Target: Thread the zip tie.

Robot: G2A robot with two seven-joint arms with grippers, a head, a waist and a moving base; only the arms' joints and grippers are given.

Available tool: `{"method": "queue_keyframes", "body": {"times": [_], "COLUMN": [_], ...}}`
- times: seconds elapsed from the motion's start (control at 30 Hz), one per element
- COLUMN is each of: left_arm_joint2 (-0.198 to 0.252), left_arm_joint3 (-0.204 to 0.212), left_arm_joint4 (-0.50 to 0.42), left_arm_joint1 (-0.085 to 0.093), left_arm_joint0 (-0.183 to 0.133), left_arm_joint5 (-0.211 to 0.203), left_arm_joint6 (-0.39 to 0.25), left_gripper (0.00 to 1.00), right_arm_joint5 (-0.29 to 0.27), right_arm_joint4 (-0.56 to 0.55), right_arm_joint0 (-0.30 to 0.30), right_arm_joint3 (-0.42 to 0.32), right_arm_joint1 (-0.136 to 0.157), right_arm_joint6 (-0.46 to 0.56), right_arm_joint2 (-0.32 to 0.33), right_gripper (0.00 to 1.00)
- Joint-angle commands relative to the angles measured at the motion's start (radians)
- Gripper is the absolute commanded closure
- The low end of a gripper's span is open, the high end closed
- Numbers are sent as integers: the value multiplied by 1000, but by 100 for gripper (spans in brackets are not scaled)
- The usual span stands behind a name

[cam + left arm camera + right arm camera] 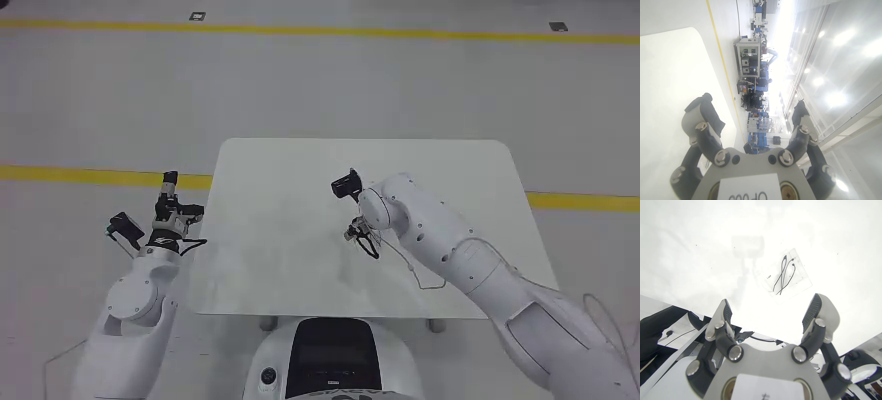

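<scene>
Three thin black zip ties [784, 274] lie crossed in a shallow clear tray [802, 283] on the white table [696, 256]. My right gripper [770, 304] hangs above the table a short way from the tray, open, with nothing between its ribbed pads [811, 309]. From above, the right gripper [355, 232] is over the table's middle. My left gripper [170, 195] is off the table's left edge, pointing away from the robot. In its own wrist view the left gripper [753, 108] is open and holds nothing, with the table [668, 75] beside it.
The table top [300, 180] is bare white apart from the tray. A thin cable [420, 275] hangs along the right arm. Yellow floor lines [80, 175] run beyond the table, and workstations [753, 62] stand far off in the room.
</scene>
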Motion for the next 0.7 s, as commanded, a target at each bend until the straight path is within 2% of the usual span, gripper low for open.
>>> {"method": "queue_keyframes", "body": {"times": [0.0,0.1,0.23,0.33,0.5,0.67], "left_arm_joint2": [0,0,0,0,0,0], "left_arm_joint3": [0,0,0,0,0,0], "left_arm_joint4": [0,0,0,0,0,0], "left_arm_joint1": [0,0,0,0,0,0], "left_arm_joint0": [0,0,0,0,0,0], "left_arm_joint5": [0,0,0,0,0,0], "left_arm_joint6": [0,0,0,0,0,0], "left_gripper": [0,0,0,0,0,0], "right_arm_joint5": [0,-2,37,73,73,73], "right_arm_joint4": [0,-17,-3,46,116,115], "right_arm_joint0": [0,-4,12,30,54,54], "right_arm_joint3": [0,10,38,85,192,195], "right_arm_joint1": [0,-2,-18,-36,-70,-72], "right_arm_joint6": [0,-10,0,0,-22,-25], "right_arm_joint2": [0,-7,-15,-20,18,20], "right_gripper": [0,0,0,0,0,0]}}
